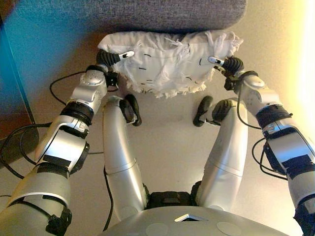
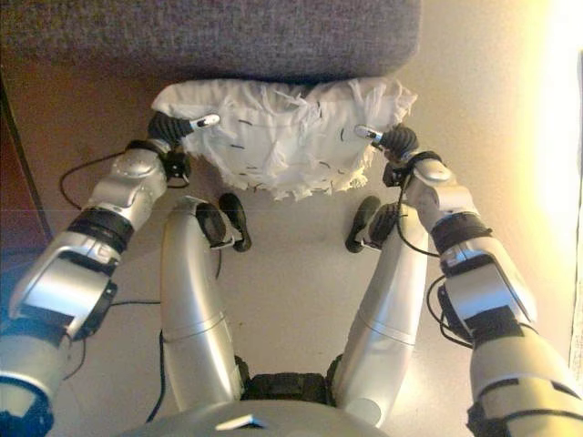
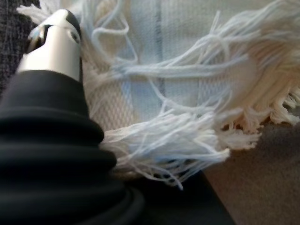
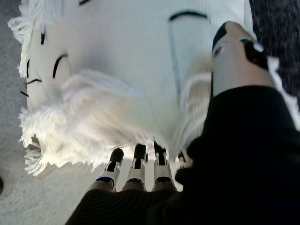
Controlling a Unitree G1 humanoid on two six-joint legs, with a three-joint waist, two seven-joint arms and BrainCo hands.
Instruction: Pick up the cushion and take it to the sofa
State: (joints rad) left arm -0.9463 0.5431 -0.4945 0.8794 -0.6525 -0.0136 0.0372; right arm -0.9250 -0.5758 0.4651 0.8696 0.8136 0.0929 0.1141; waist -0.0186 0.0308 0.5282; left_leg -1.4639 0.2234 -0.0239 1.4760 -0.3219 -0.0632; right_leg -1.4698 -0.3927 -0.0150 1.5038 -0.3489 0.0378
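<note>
A white cushion [image 1: 170, 61] with fringed edges and short dark marks is held between my two hands, just in front of the grey sofa [image 1: 162, 12], above the floor. My left hand [image 1: 110, 58] grips its left end, with the thumb [image 3: 54, 44] lying on top of the fabric and the fingers hidden beneath. My right hand [image 1: 229, 64] grips its right end; in the right wrist view the thumb [image 4: 234, 56] presses on top and the fingers [image 4: 136, 164] curl under the fringe. The cushion's far edge is close to the sofa's front.
The sofa's front edge runs across the top of the eye views. Beige carpet floor [image 1: 167, 128] lies below the cushion. A dark brown piece of furniture [image 2: 11, 182] stands along the left side.
</note>
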